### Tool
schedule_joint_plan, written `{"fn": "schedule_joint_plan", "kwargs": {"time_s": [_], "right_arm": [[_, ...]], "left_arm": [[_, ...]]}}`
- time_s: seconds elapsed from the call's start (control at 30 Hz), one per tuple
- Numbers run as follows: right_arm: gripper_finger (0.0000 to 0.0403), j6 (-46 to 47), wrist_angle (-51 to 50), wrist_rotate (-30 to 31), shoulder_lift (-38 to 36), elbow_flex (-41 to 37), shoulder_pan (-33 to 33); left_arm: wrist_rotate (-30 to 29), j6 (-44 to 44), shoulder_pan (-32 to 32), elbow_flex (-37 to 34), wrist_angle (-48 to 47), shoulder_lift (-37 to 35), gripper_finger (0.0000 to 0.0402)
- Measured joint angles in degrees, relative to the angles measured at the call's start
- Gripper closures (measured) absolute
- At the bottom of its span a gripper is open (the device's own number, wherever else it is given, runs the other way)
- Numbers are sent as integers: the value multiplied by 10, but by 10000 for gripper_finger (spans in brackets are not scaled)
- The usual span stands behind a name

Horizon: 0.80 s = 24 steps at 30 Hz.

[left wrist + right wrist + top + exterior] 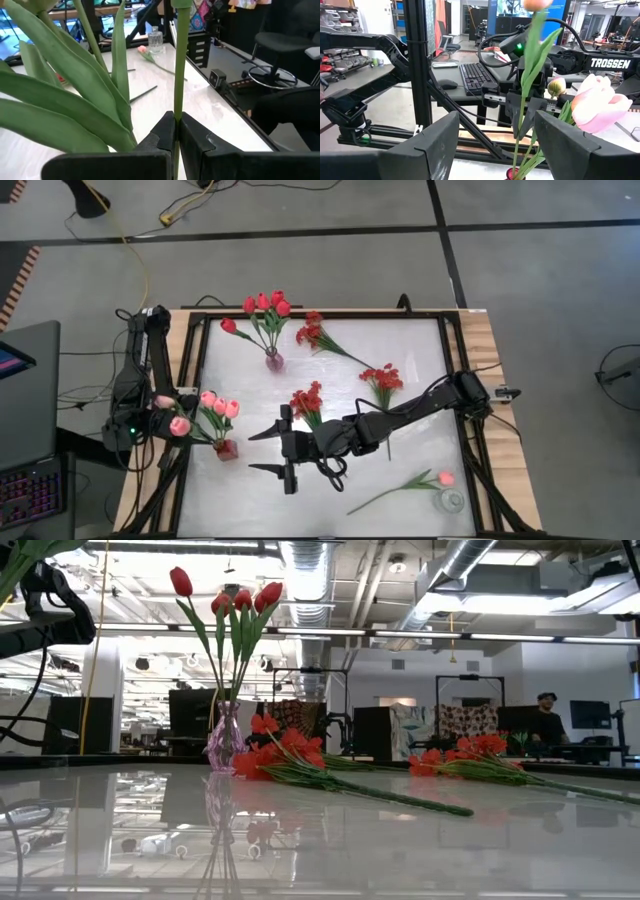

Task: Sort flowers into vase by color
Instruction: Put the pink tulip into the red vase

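My left gripper (pixel 163 418) hangs at the table's left edge, shut on a pink tulip (pixel 180 426). Next to it, several pink tulips (pixel 218 406) stand in a small red vase (pixel 226 448). My right gripper (pixel 285 450) is open at mid-table and points level at that vase, with nothing between its fingers (pixel 435 145). Red tulips (pixel 268 304) stand in a purple glass vase (pixel 224 740) at the far side. Three red blossom sprays (pixel 308 398) lie flat on the table. One pink tulip (pixel 410 485) lies near the right corner beside a clear glass vase (pixel 452 500). My left gripper pinches the tulip's thin green stem (pixel 176 102) between its two fingers. The fingers lie across the stem, which rises straight out of them. The lower end of the stem runs down into the small red vase.
A black frame (pixel 190 360) runs along the table's edges. A laptop (pixel 25 395) and a keyboard (pixel 30 495) sit off the table's left side. The low view shows a person (pixel 545 720) far behind the table.
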Motion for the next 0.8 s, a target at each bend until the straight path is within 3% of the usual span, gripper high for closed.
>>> {"fn": "schedule_joint_plan", "kwargs": {"time_s": [0.3,0.8], "right_arm": [[117,0,0,0,0,0,0],[117,0,-10,0,0,0,0]], "left_arm": [[10,-32,0,-2,-17,4,401],[15,-59,0,-79,21,7,401]]}}
